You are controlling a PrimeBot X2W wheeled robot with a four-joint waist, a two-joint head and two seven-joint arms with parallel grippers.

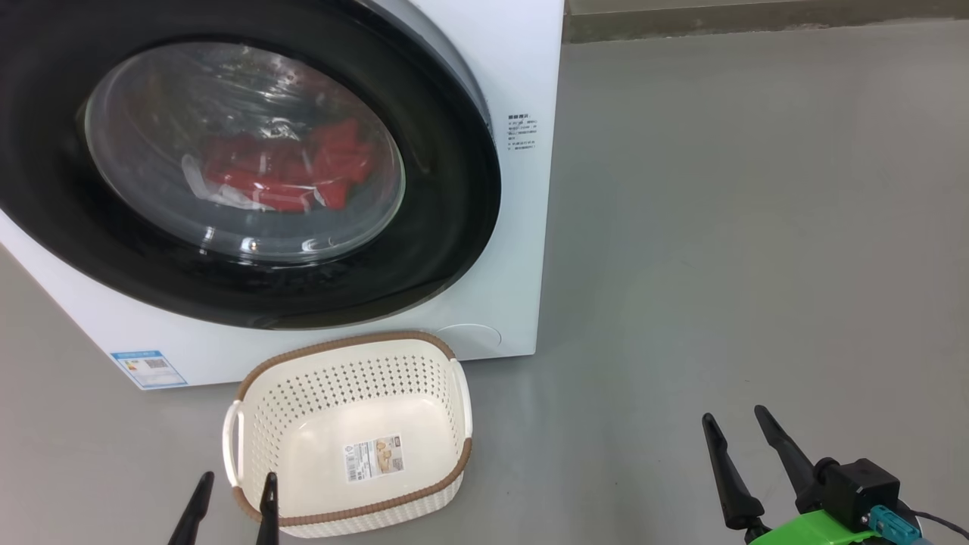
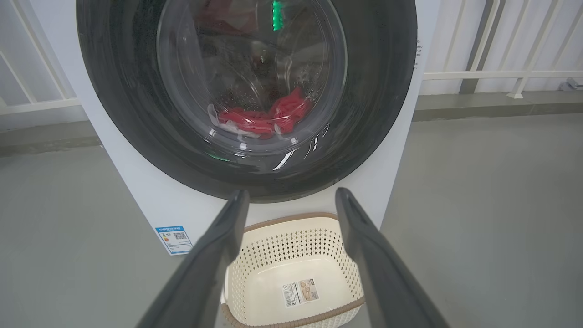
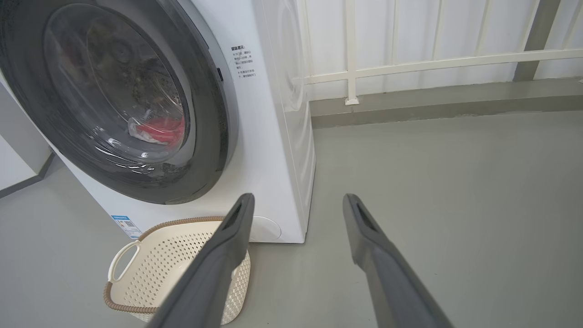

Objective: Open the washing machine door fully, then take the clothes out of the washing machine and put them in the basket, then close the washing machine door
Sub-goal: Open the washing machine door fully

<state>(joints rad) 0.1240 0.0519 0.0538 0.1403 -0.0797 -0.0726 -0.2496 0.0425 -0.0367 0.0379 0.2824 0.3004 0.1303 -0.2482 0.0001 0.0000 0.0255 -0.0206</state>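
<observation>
Right, door (image 1: 454,219) shut on the washing machine (image 1: 522,257), red clothes (image 1: 288,170) inside, basket (image 1: 356,382) empty below; left gripper (image 1: 237,478) by the basket, right gripper (image 1: 734,414) out wide, both splayed and holding nothing, door up ahead, its right edge likely nearer the right gripper.

The left gripper (image 1: 238,477) and right gripper (image 1: 733,413) each have two long black fingers (image 2: 212,259) tapering to points, matte grey with a shallow slot near the tip. Behind the right one sit a black block (image 1: 863,484), green bracket (image 1: 810,530), teal plug (image 1: 884,522) and thin dark cable (image 1: 942,521).
</observation>
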